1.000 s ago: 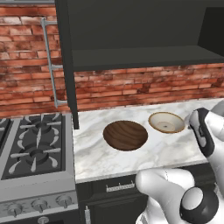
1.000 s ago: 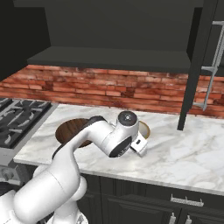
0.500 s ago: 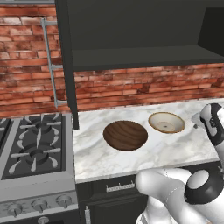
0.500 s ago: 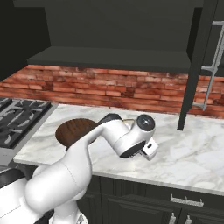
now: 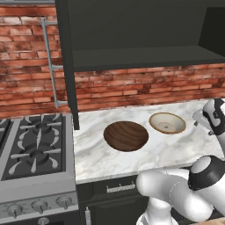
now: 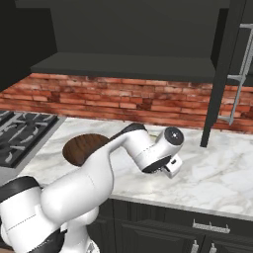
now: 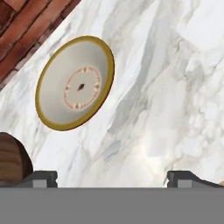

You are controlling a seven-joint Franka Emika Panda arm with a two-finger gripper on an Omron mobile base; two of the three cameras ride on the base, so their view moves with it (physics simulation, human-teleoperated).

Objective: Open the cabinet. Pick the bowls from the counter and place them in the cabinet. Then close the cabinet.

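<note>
Two bowls sit on one marble counter (image 5: 132,162): one dark wood-grain bowl (image 5: 125,135) and one cream bowl (image 5: 167,122) with a tan rim, the cream one at about two o'clock from the wooden one in the left base view. One black wall cabinet (image 5: 132,35) hangs above with two doors swung open, each carrying one long silver bar handle (image 5: 49,61). One gas stovetop (image 5: 30,147) lies at nine o'clock of the counter, with three knobs (image 5: 39,205) in sight on its front.

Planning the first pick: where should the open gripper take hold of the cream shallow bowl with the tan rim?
Probably the thin tan rim of the cream shallow bowl, from above, one finger inside and one outside. It sits upright and wide on the marble counter, likely too broad to span.
</note>
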